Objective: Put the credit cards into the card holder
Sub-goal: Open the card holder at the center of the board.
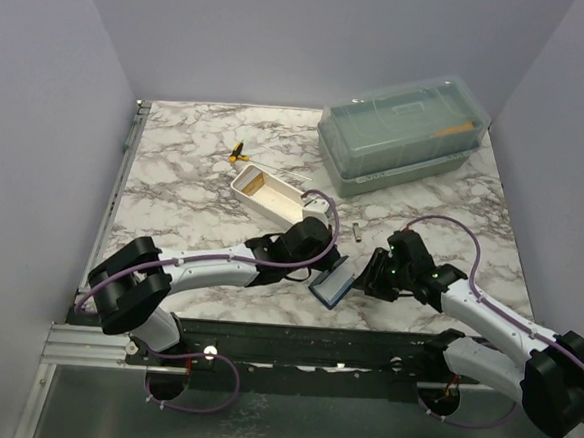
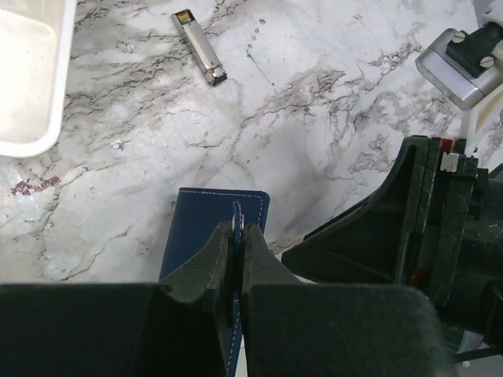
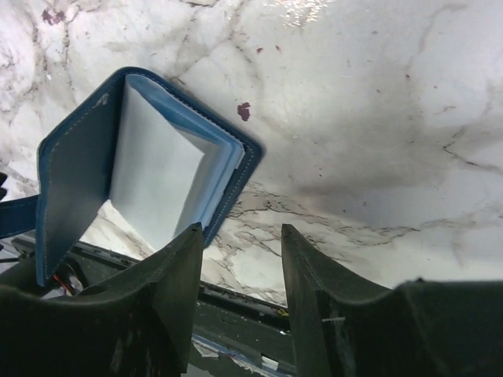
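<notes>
The card holder (image 1: 333, 285) is a navy-blue wallet near the table's front edge, standing partly open. My left gripper (image 2: 237, 229) is shut on the edge of one navy flap (image 2: 206, 228) and holds it up. In the right wrist view the holder (image 3: 75, 169) shows its pale grey-blue inner faces (image 3: 157, 177). My right gripper (image 3: 242, 236) is open and empty just right of the holder, its left finger (image 3: 185, 259) at the holder's corner. An orange-tan credit card (image 1: 252, 183) lies in the white tray (image 1: 278, 204). No other card is in view.
A translucent green lidded box (image 1: 403, 135) stands at the back right. A small flat metal piece (image 1: 356, 231) lies behind the holder and also shows in the left wrist view (image 2: 199, 47). A yellow-and-black object (image 1: 238, 153) lies behind the tray. The table's front rail (image 1: 294, 337) is close.
</notes>
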Motion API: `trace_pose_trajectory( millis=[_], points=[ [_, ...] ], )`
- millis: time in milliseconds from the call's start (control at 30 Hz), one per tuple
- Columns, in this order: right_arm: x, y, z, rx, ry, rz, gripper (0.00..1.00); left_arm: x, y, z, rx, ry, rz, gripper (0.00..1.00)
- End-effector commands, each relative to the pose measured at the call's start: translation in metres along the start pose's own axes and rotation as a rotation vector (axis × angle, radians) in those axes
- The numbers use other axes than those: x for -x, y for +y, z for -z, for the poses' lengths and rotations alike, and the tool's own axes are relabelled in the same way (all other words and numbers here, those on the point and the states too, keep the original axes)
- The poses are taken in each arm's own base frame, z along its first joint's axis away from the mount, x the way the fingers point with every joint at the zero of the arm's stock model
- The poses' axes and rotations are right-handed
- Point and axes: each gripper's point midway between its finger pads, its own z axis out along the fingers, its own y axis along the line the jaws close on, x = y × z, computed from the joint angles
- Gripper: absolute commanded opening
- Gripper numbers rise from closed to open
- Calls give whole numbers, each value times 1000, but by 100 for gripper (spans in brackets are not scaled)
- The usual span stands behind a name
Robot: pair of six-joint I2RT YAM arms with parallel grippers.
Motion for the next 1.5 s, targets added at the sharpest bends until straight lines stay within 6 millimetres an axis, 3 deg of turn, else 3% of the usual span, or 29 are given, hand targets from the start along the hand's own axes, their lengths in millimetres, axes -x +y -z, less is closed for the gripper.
trace_pose_trajectory(
  millis=[0,200,400,500,933,1467],
  points=[
    [3,28,4,130,0,43,49,6,7,5,-17,-18,113,0],
    [-1,42,1,232,17,11,54,0,38,10,22,-21,297,0],
    [-5,49,1,294,28,8,59,-21,72,18,65,-21,477,0],
    [-5,51,2,295,34,11,59,-27,69,17,49,13,479,0],
    [5,62,26,257,-7,54,60,-23,63,21,21,9,469,0],
    [-13,54,-6,299,58,3,59,-30,70,20,44,21,483,0]
  ],
)
